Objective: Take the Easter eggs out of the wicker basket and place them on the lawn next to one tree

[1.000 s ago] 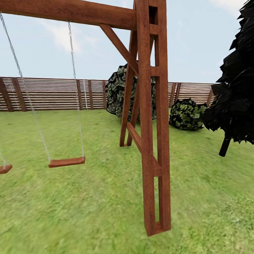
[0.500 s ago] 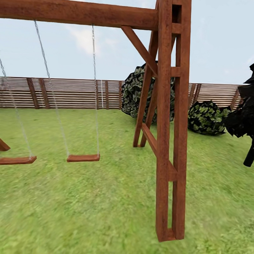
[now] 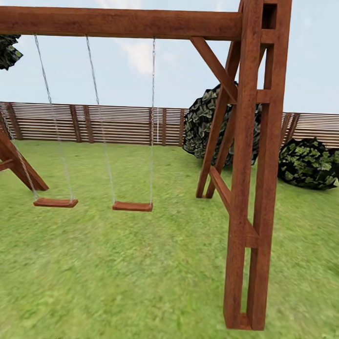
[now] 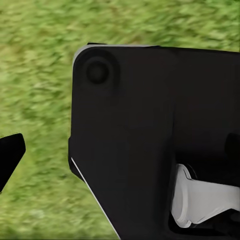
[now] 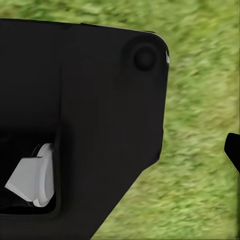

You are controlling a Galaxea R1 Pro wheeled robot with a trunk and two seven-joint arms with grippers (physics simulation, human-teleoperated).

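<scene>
Still searching, by the look of it: no eggs, basket or pale-trunked tree in sight. Left to right in the head view: swing seats (image 3: 132, 206) hanging over the lawn (image 3: 136, 276), slatted fence (image 3: 117, 124) behind, swing frame post (image 3: 256, 192), shrubs (image 3: 309, 164). Grippers open and empty in both wrist views. Next: turning to find the basket.

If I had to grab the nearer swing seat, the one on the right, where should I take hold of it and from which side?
Judging by its shape, take the right swing seat at the middle of its long front edge, coming from the camera's side. It is a thin flat plank hanging level just above the lawn, with chains at both ends, so the middle stays free and a pinch across its thickness should fit.
</scene>
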